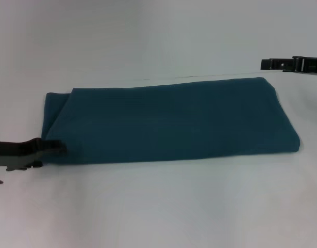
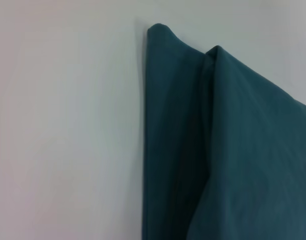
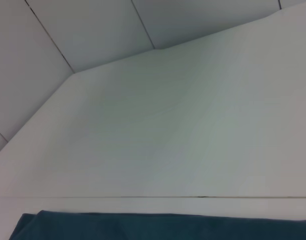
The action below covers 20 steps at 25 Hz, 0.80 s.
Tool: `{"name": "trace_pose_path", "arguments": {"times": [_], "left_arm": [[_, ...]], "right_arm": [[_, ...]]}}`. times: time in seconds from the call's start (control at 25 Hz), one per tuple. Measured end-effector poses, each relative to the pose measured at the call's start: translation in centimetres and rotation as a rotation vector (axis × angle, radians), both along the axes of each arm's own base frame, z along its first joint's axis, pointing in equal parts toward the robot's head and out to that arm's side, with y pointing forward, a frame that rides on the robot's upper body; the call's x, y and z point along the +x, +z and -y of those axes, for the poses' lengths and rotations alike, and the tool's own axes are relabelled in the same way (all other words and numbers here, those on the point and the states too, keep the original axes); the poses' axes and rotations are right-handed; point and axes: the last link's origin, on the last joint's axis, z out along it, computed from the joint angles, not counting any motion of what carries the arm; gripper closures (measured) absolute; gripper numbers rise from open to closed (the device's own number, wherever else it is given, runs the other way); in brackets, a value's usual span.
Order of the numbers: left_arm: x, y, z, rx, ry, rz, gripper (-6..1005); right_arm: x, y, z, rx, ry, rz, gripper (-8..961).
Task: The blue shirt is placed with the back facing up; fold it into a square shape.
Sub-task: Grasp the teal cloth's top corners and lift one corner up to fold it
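Observation:
The blue shirt (image 1: 168,121) lies on the white table (image 1: 158,206), folded into a long flat band that runs left to right with its plain side up. My left gripper (image 1: 55,148) is at the band's near left corner, its tip touching the cloth edge. In the left wrist view the blue shirt (image 2: 227,150) shows the layered folds of that left end. My right gripper (image 1: 264,64) hovers beyond the far right corner, apart from the cloth. The right wrist view catches only a strip of the blue shirt (image 3: 157,227) along one edge.
White tabletop surrounds the shirt on all sides. A thin seam (image 1: 220,74) crosses the table just behind the shirt's far edge. Beyond the table (image 3: 192,140), pale wall panels (image 3: 93,30) show in the right wrist view.

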Motion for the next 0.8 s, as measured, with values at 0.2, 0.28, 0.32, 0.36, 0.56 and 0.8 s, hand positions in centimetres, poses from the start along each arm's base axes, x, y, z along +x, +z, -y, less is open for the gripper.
{"name": "trace_pose_path", "arguments": {"times": [0.2,0.28,0.32,0.36,0.56,0.8], "left_arm": [[0.57,-0.35,-0.32,-0.005,-0.015,0.005,116],[0.80,-0.40,-0.49,-0.006,-0.022,0.005,116],[0.83,-0.37,-0.52,-0.006,-0.022,0.005,116],[0.85,-0.34,-0.56,-0.006,-0.023,0.004,116],[0.81,-0.26,-0.61,-0.003,-0.024,0.000,117],[0.82,-0.22,-0.61,-0.014,-0.031,-0.012,121]], "right_arm": [[0.01,-0.01,0.00,0.000,0.000,0.001,39],[0.02,0.00,-0.01,0.001,-0.001,0.001,39],[0.03,0.01,-0.02,0.001,-0.001,0.002,39],[0.03,0.01,-0.02,0.002,-0.001,0.002,39],[0.08,0.03,-0.02,0.003,-0.003,0.003,40],[0.13,0.05,-0.03,0.006,-0.005,0.004,40]]}}
